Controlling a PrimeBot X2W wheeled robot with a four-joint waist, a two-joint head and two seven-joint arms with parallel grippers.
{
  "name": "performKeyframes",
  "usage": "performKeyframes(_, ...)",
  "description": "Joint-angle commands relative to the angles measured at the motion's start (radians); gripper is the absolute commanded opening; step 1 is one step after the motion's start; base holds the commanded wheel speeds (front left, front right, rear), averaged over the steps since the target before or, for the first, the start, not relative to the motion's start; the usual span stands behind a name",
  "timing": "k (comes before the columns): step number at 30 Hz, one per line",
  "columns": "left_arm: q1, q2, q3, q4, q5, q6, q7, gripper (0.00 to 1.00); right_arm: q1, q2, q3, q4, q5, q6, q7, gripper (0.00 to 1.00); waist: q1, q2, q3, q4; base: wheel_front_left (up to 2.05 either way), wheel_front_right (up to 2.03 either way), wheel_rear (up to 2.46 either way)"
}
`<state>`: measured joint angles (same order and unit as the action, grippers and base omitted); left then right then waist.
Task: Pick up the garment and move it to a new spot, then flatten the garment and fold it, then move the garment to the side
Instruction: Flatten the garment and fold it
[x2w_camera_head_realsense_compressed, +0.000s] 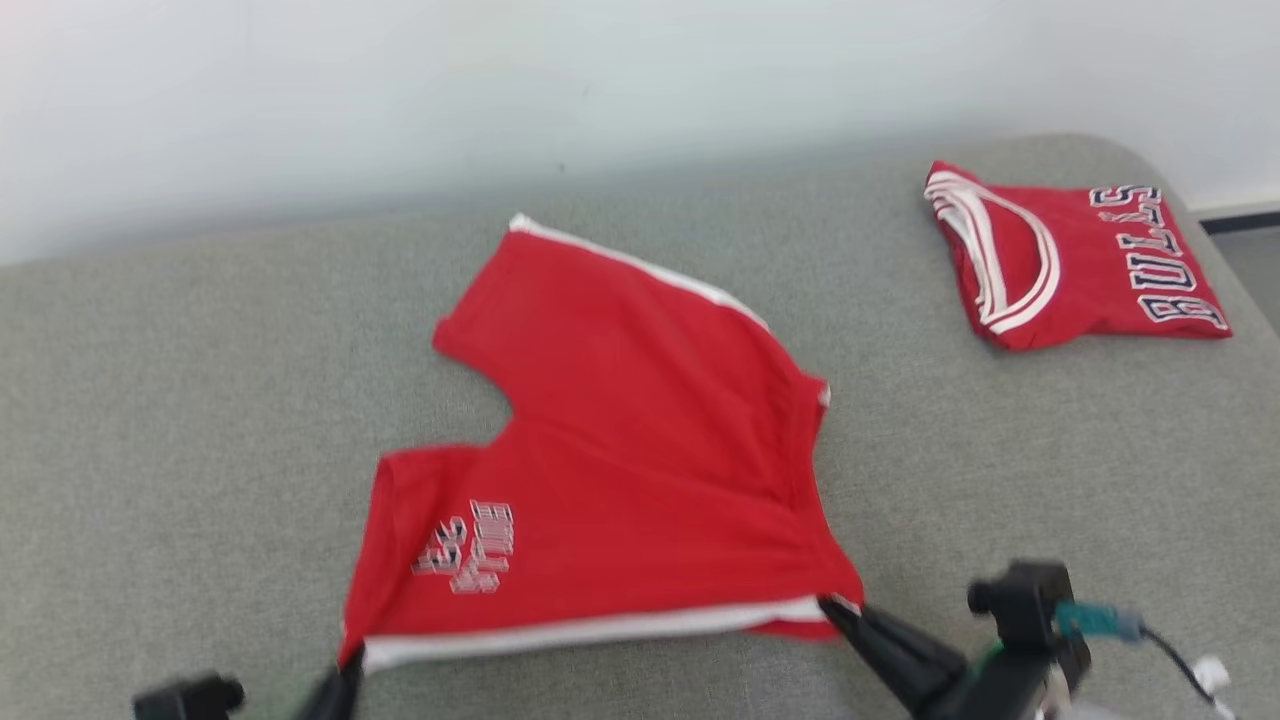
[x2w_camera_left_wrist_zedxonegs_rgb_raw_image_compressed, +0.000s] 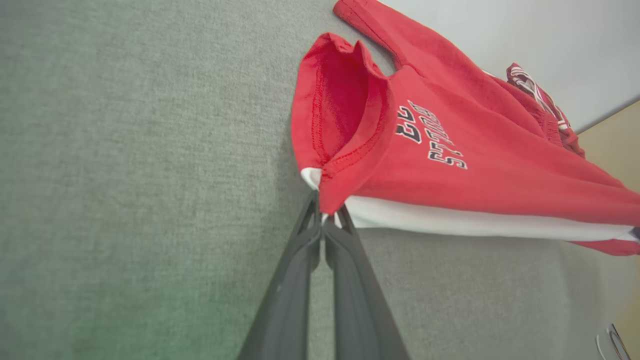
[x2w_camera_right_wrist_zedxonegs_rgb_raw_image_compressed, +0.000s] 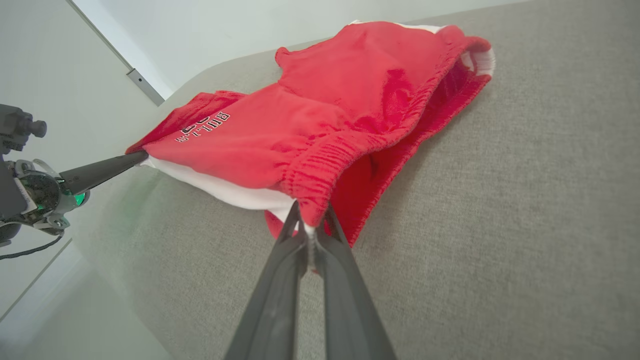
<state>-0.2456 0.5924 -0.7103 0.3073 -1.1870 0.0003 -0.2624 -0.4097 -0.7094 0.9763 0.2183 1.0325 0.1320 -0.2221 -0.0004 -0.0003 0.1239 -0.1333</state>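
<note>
**Shorts pinched at both near corners, cloth running away from the arms**

The left end effector (x2w_camera_left_wrist_zedxonegs_rgb_raw_image_compressed: 322, 220) is clamped on the leg-hem corner of the red shorts (x2w_camera_head_realsense_compressed: 620, 440). The right end effector (x2w_camera_right_wrist_zedxonegs_rgb_raw_image_compressed: 310, 227) is clamped on the waistband corner. The white side stripe stretches between them, so the garment's long axis lies crosswise. The rest of the cloth lies beyond both on the grey padded surface (x2w_camera_head_realsense_compressed: 150, 400). The shorts sit nearer than and left of the folded jersey (x2w_camera_head_realsense_compressed: 1070, 260), well apart from it. The right arm is closer to that jersey.
</note>
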Motion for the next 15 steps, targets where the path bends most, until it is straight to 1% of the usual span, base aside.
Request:
performKeyframes(1,0.072,-0.025,0.011,0.007,0.017,-0.001,-0.003,0.00,0.074,-0.013,-0.011,-0.008,0.007,-0.002,-0.008,0.00,0.0004,0.0003,-0.069,-0.005,0.00,0.00,0.00)
performKeyframes(5,0.176,-0.071,0.046,0.011,0.034,0.001,-0.003,0.00,0.201,-0.033,-0.020,-0.040,-0.001,-0.002,-0.010,0.00,0.0004,0.0003,-0.118,0.004,0.00,0.00,0.00)
performKeyframes(7,0.211,-0.083,0.071,0.005,0.046,0.005,-0.003,0.00,0.252,-0.042,-0.035,-0.059,-0.002,-0.002,-0.013,0.00,0.0004,0.0003,-0.130,0.010,0.00,0.00,0.00)
performKeyframes(11,0.257,-0.093,0.105,-0.009,0.060,0.005,-0.003,0.00,0.328,-0.049,-0.051,-0.093,-0.018,-0.002,-0.010,0.00,0.0004,0.0003,-0.144,0.020,0.00,0.00,0.00)
performKeyframes(12,0.283,-0.092,0.119,-0.017,0.069,0.004,-0.003,0.00,0.372,-0.045,-0.066,-0.111,-0.030,-0.002,-0.002,0.00,0.0004,0.0003,-0.149,0.025,0.00,0.00,0.00)
performKeyframes(15,0.301,-0.086,0.129,-0.020,0.090,0.009,-0.003,0.00,0.425,-0.027,-0.100,-0.124,-0.045,-0.002,-0.001,0.00,0.0004,0.0003,-0.152,0.031,0.00,0.00,0.00)
